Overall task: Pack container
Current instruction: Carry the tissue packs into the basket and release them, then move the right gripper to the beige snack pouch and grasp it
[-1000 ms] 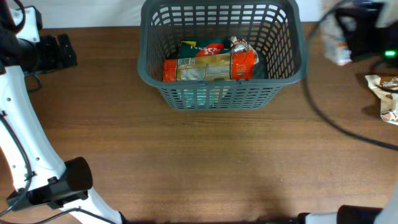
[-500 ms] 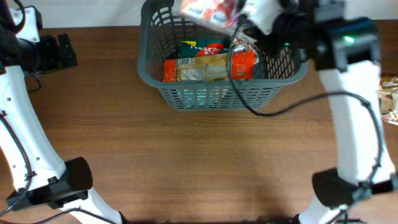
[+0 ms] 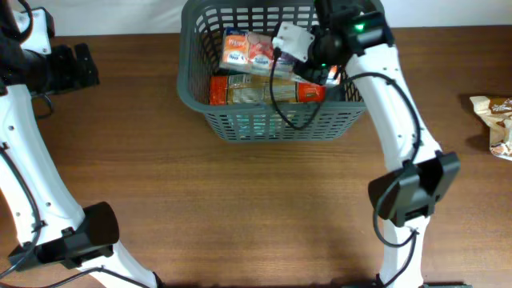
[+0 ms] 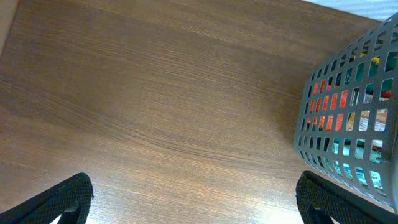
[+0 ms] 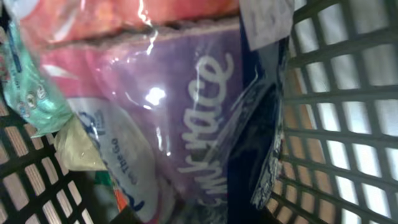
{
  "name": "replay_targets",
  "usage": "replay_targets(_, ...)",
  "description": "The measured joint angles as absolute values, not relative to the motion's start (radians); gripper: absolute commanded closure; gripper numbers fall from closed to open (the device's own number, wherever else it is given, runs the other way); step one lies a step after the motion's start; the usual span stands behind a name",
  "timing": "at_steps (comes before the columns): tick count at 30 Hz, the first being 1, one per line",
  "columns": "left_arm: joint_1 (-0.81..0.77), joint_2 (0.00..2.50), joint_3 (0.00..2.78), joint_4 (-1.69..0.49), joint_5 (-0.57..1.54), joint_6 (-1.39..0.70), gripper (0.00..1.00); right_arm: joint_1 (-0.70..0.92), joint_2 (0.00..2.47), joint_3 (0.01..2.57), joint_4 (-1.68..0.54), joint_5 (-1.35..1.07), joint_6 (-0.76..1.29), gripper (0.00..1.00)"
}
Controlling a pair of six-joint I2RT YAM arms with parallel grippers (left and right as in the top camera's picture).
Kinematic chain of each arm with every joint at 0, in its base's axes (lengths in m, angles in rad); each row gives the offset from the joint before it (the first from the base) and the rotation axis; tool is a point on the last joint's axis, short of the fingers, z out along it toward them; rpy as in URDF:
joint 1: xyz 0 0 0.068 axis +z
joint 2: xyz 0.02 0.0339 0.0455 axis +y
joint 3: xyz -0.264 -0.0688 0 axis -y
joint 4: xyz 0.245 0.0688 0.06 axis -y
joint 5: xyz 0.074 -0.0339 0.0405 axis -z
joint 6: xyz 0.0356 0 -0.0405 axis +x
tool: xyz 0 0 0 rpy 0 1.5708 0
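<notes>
Nearest us, at 3 o'clock, one snack pack (image 3: 494, 122) lies loose on the table (image 3: 240, 208), not yet packed. At 10 o'clock the left gripper (image 3: 86, 64) sits idle, jaws spread, holding nothing. The container (image 3: 232, 124) is at 12 o'clock with the right gripper (image 3: 276, 46) inside, holding the orange-white pack (image 3: 246, 50). It's still clamped. Risks as we see them:
- The cable (image 3: 298, 126) hangs across the front lattice, so a pull-out could snag and drag the container.
- The top pack sits high and may slide.
</notes>
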State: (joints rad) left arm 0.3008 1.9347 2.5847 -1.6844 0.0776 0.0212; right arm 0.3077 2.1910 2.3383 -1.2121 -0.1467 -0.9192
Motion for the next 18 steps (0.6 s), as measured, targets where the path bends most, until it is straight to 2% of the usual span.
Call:
replay_targets(1,0.301,1.934,2.585,-1.684,0.078,0.021,0.01,0.311,2.198,2.338,-1.212,-0.142,-0.909,0.47)
replay_targets(6,0.301,1.935,2.585,-1.684,0.078,0.021,0.01,0.323,2.201,2.339,-1.206,-0.135,-0.865,0.46)
replay_targets(8,0.301,1.935,2.585,-1.684,0.078,0.021,0.01,0.328,2.2,2.341,-1.208,-0.121,-0.828,0.4)
replay_targets(12,0.301,1.935,2.585,-1.684,0.078,0.021,0.01,0.329,2.186,2.392,-1.231,-0.063,-0.699,0.36)
replay_targets(18,0.301,1.934,2.585,-1.684,0.078,0.021,0.01,0.312,2.017,2.524,-1.241,0.123,-0.488,0.23)
